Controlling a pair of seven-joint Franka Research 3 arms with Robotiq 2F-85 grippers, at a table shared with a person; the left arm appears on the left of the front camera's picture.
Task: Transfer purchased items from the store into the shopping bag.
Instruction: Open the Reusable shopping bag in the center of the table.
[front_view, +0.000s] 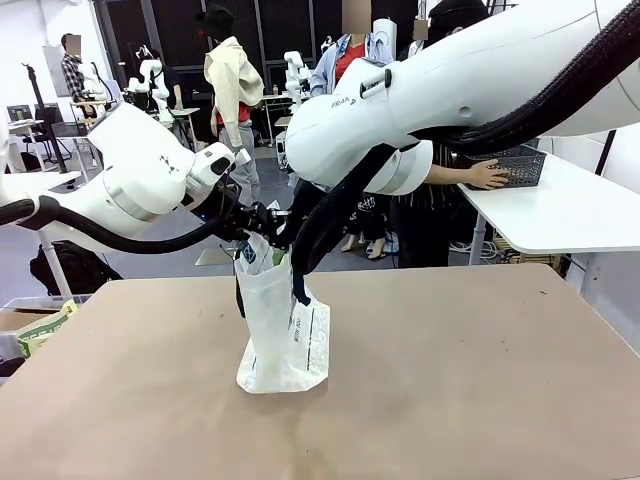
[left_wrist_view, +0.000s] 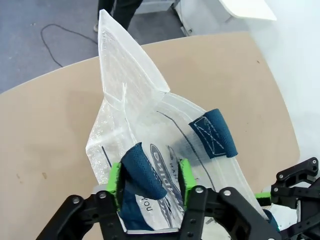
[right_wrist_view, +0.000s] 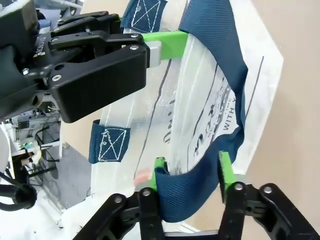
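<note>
The shopping bag (front_view: 285, 335) stands upright in the middle of the brown table. My left gripper (left_wrist_view: 149, 175) is closing on one navy strap handle (left_wrist_view: 142, 172), which sits between its green pads. In the right wrist view my right gripper (right_wrist_view: 192, 175) is closing on the other strap (right_wrist_view: 192, 192). My left gripper (front_view: 258, 222) meets the bag's top from the left. The store, a dark lattice basket (front_view: 520, 168), sits on a white side table at the far right. The purchased items are hidden from view.
A person's hand (front_view: 487, 177) rests on the basket. The brown table (front_view: 480, 380) is bare around the bag. The white side table (front_view: 570, 215) stands beyond its far right corner. A box with packets (front_view: 40, 330) sits off the left edge.
</note>
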